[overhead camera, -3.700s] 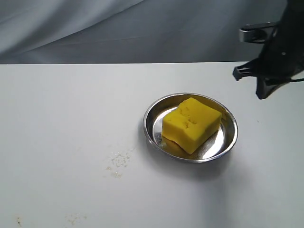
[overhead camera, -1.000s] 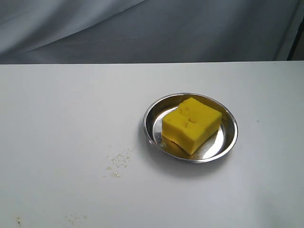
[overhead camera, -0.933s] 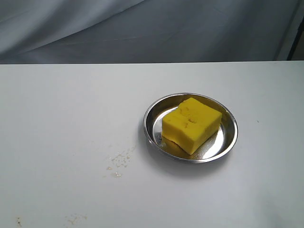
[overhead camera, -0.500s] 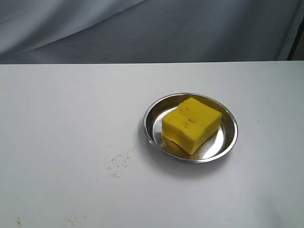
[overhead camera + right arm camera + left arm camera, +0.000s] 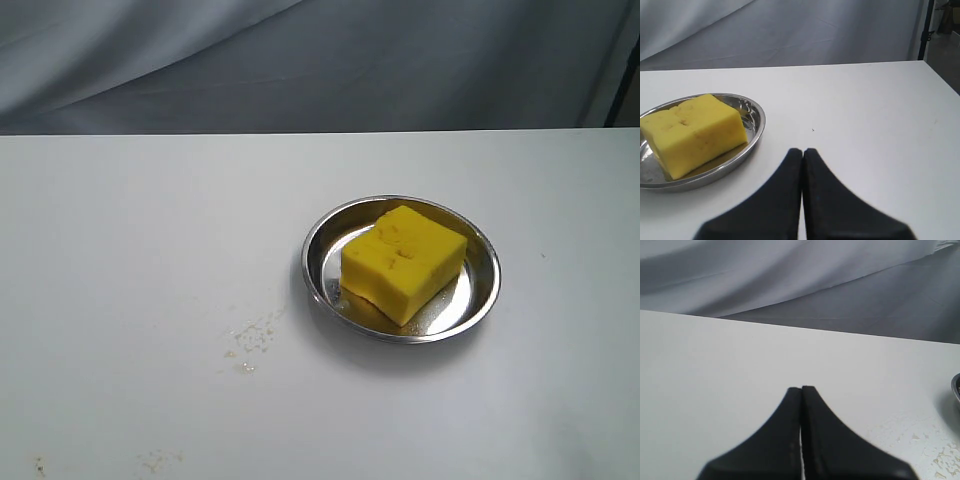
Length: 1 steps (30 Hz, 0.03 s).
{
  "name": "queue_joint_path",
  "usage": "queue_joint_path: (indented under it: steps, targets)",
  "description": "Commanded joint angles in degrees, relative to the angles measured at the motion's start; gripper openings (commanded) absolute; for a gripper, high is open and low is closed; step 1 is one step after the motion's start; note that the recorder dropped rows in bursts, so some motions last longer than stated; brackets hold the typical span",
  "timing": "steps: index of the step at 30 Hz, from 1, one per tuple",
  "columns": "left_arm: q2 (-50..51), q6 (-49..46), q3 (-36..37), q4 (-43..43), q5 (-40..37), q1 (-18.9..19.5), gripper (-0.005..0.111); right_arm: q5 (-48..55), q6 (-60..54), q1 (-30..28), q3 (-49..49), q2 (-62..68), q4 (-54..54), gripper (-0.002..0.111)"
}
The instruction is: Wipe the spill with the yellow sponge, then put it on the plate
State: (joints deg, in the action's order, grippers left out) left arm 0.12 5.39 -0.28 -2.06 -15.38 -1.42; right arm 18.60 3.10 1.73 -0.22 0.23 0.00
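Front of the counter (image 5: pixel 120 250): a few tiny specks by the near edge, nothing else. Next back, the spill (image 5: pixel 250 338) is down to a thin patch of pale flecks w/ a couple of amber dots, no pooled blob that you can see. So wipe looks done, or near enough. If you want it spotless, that film is what's left.

Further back and to the right, the yellow sponge (image 5: pixel 403 262) sits inside the plate (image 5: pixel 314 268), flat on the shiny bottom, one corner close to the far rim and well apart from the flecks. Nothing touches it. Placement step looks done too, so I'd call the task approx. complete. Behind all that there's only the grey drape (image 5: pixel 300 70).

Claws: neither shows in the exterior view. Left claw (image 5: pixel 801 389) is clenched in its wrist view, fingers pressed together, nothing between them, hanging over bare counter w/ the flecks off to one side. Right claw (image 5: pixel 802 150) is also clenched and empty, above the counter just beside the plate, clear of rim and sponge.
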Motion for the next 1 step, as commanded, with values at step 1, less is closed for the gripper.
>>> queue_joint_path:
  steps: [1]
  targets:
    - [-0.12,0.05,0.28,-0.32,0.56,0.20,0.000,0.12,0.00,-0.60,0.22,-0.23,0.00,0.000]
